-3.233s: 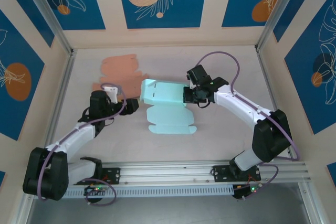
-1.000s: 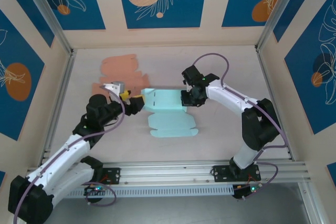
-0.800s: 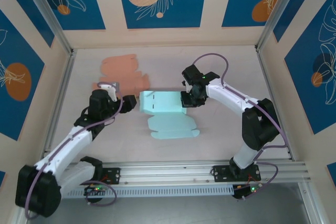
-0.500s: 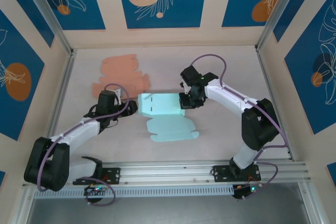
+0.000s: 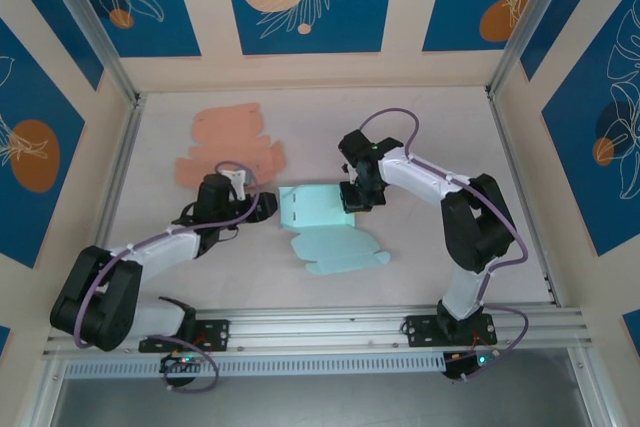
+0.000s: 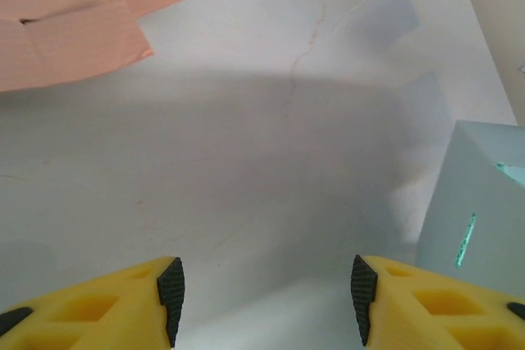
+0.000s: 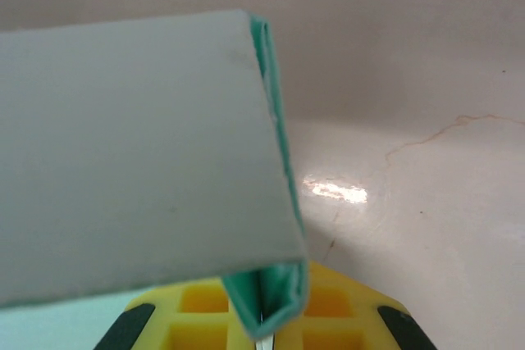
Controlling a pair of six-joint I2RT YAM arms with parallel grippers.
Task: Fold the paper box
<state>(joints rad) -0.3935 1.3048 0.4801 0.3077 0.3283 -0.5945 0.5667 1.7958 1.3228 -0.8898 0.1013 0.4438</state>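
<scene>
The teal paper box sits mid-table, one panel raised and a flat flap spread toward the near side. My right gripper is shut on the box's right edge. In the right wrist view a doubled teal fold is pinched between the yellow fingers, under the pale panel. My left gripper hovers just left of the box, open. In the left wrist view, nothing lies between its black pads. The box's left wall stands just beyond the right finger.
A flat orange paper blank lies at the back left, also seen as an orange blank by the left wrist. Wooden walls enclose the table on three sides. A metal rail runs along the near edge.
My left gripper has moved right, up to the box's left edge, and its jaws have narrowed. The right gripper has kept its grip, and the box's near flap has swung slightly.
</scene>
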